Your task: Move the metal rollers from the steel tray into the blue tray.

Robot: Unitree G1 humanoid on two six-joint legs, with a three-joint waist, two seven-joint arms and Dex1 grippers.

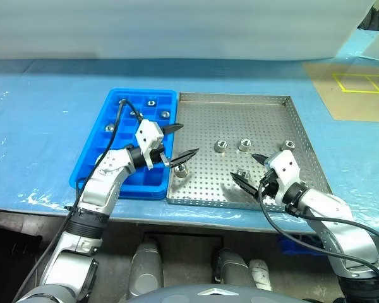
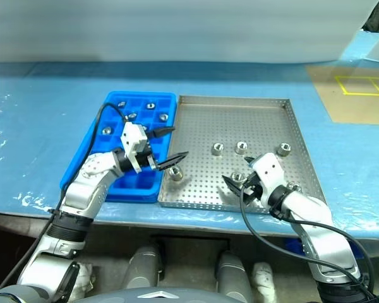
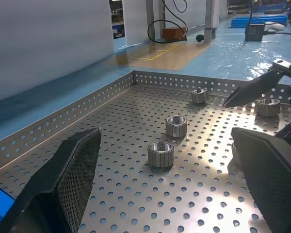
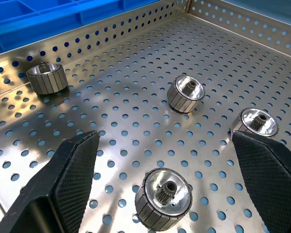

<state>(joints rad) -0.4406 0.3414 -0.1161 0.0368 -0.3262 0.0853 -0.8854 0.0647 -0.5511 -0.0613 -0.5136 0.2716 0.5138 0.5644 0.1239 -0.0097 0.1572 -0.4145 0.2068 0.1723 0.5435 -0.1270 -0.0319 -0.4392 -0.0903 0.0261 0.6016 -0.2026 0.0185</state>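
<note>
The steel tray (image 1: 240, 120) holds several metal rollers: two in the middle (image 1: 220, 146) (image 1: 244, 144), one by the right rim (image 1: 289, 145), one near the front (image 1: 243, 173) and one at the left rim (image 1: 180, 170). Beside it on the left lies the blue tray (image 1: 142, 93), with several rollers (image 1: 151, 103) in its far compartments. My left gripper (image 1: 187, 139) hangs open over the seam between the trays, just above the left-rim roller. My right gripper (image 1: 244, 166) is open low over the front roller (image 4: 163, 197), which lies between its fingers (image 4: 72, 170), untouched.
Both trays rest on a blue film-covered table (image 1: 44, 126). A brown board with yellow tape lines (image 1: 354, 91) lies at the far right. A black cable (image 1: 117, 123) loops from my left wrist over the blue tray.
</note>
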